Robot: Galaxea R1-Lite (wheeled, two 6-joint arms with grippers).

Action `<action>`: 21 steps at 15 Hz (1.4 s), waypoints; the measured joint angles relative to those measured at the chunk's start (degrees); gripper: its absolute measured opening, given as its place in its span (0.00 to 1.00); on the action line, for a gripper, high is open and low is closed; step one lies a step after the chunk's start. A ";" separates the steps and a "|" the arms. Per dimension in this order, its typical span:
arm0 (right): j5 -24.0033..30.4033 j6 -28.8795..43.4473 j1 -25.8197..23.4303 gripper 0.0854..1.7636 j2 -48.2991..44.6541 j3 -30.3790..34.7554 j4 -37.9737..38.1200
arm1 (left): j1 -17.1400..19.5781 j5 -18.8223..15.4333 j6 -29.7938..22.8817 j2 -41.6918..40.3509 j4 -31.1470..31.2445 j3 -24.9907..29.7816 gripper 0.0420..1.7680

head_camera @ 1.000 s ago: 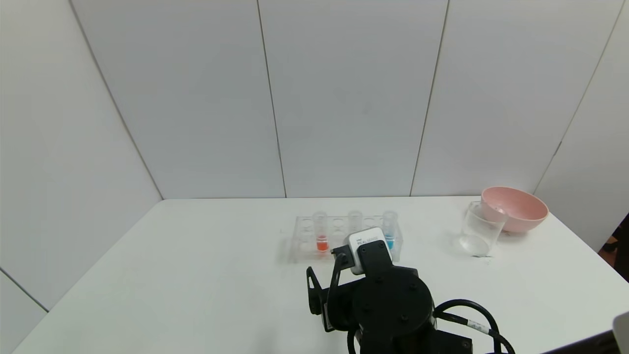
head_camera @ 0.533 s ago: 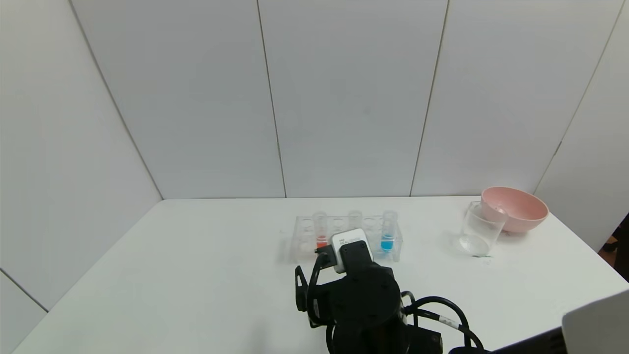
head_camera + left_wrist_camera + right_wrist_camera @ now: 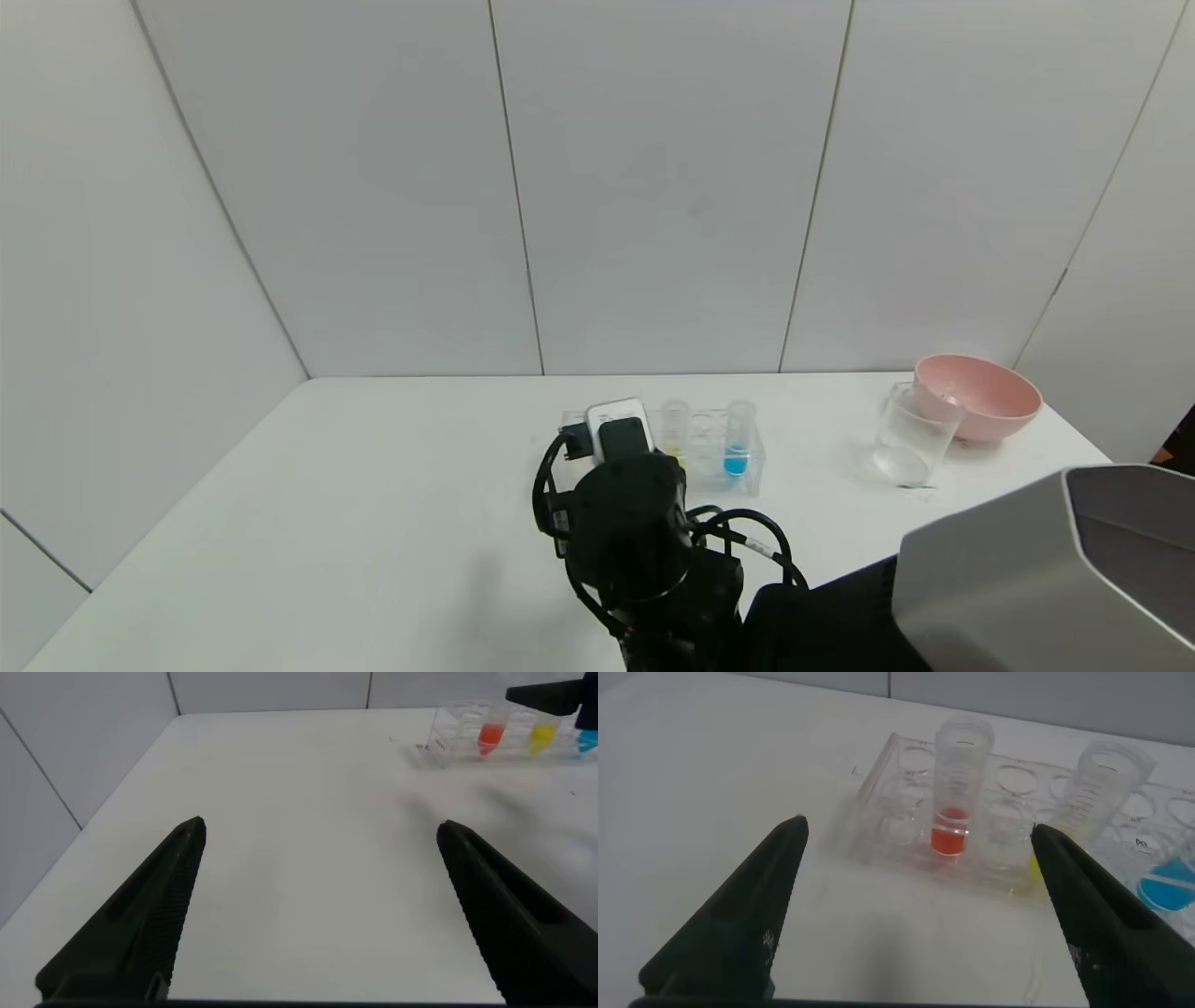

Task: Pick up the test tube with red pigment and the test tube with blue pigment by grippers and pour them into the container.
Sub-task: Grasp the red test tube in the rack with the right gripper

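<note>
Nothing is being poured yet: the test tube with red pigment (image 3: pixel 953 807) and the test tube with blue pigment (image 3: pixel 738 440) are standing in the rack (image 3: pixel 906 826), left of the container (image 3: pixel 909 435). The right gripper (image 3: pixel 920 910), spread wide, is being lined up on the red; the left gripper (image 3: pixel 322 905) is being held wide, empty.

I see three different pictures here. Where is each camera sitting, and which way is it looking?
Head view: high on the robot, looking down at the white table; shows the right arm reaching to the tube rack.
Left wrist view: on the left arm, low over the table, facing the far-off rack; shows the open left gripper.
Right wrist view: on the right arm, close to the rack; shows the open right gripper facing the test tube with red pigment.
Shared: both wrist views show the red tube; the head view's arm hides it.
</note>
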 joint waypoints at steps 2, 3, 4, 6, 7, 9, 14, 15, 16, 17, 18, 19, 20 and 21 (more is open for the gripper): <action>1.00 -0.13 -1.82 0.97 2.26 -3.64 1.76 | 0.00 0.00 0.00 0.00 -0.02 0.00 1.00; 1.41 -0.13 -2.58 0.97 3.25 -5.41 2.38 | 0.00 0.00 0.00 0.00 0.00 0.00 1.00; 1.74 -0.13 -3.17 0.97 4.27 -7.14 3.01 | 0.00 0.00 0.00 0.00 -0.02 0.00 1.00; 1.96 -0.35 -4.18 0.97 6.40 -11.03 4.19 | 0.00 0.00 0.00 0.00 0.00 0.00 1.00; 2.01 -0.95 -4.71 0.97 7.56 -13.00 4.85 | 0.00 0.00 0.00 0.00 0.00 0.00 1.00; 2.13 -2.21 -5.49 0.97 9.51 -16.06 5.25 | 0.00 0.00 0.00 0.00 0.00 0.00 1.00; 2.79 -4.66 -7.06 0.97 12.48 -21.02 5.30 | 0.00 0.00 0.00 0.00 0.00 0.00 1.00; 2.78 -4.73 -7.30 0.97 12.79 -21.59 5.34 | 0.00 0.00 0.00 0.00 0.00 0.00 1.00; 2.79 -4.77 -7.38 0.97 13.06 -22.00 5.45 | 0.00 0.00 0.00 0.00 0.00 0.00 1.00; 2.79 -4.92 -7.46 0.97 13.34 -22.47 5.41 | 0.00 0.00 0.00 0.00 -0.02 0.00 1.00; 2.79 -5.03 -7.77 0.97 13.59 -22.83 5.36 | 0.00 0.00 0.00 0.00 -0.02 0.00 1.00; 2.90 -5.12 -7.96 0.95 13.78 -23.05 5.39 | 0.00 0.00 0.00 0.00 -0.02 0.00 1.00; 3.11 -5.08 -8.13 0.84 13.89 -23.19 5.42 | 0.00 0.00 0.00 0.00 -0.02 0.00 1.00; 3.30 -5.06 -8.24 0.74 13.95 -23.24 5.67 | 0.00 0.00 0.00 0.00 -0.02 0.00 1.00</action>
